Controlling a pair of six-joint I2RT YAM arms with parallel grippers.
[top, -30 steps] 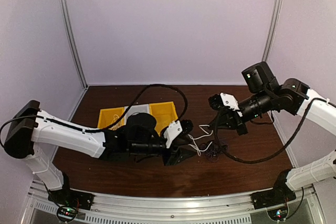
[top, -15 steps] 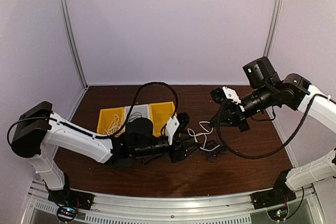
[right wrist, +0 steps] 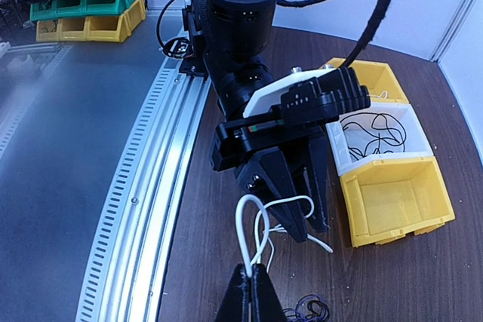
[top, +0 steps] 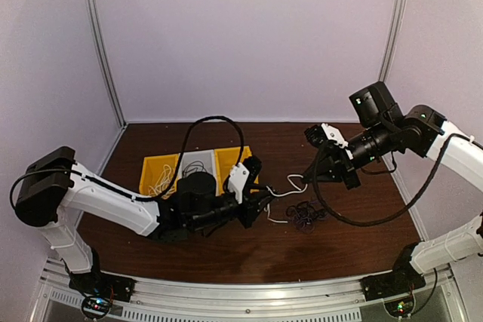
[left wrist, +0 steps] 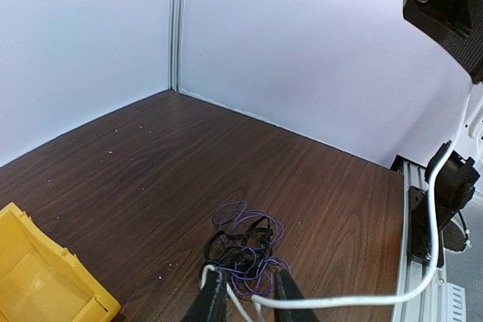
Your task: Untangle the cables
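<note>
A white cable [top: 290, 184] is strung between my two grippers above the table. My right gripper [top: 308, 176] is shut on one loop of it, which shows clearly in the right wrist view [right wrist: 254, 271]. My left gripper [top: 260, 203] is open. The white cable [left wrist: 339, 302] passes between its spread fingers [left wrist: 213, 295] and drapes over them. A small tangle of dark blue and black cables [top: 306, 215] lies on the table just beyond the left fingertips [left wrist: 245, 243], apart from the white cable.
Three bins stand behind the left gripper: a yellow bin [top: 153, 165] with white cables, a white bin [right wrist: 419, 135] with a black cable, and another yellow bin [right wrist: 396, 197]. The metal rail [top: 249, 292] runs along the near edge.
My left gripper has moved slightly away. The right gripper rose a little with the white cable. The dark tangle now lies alone on the table.
</note>
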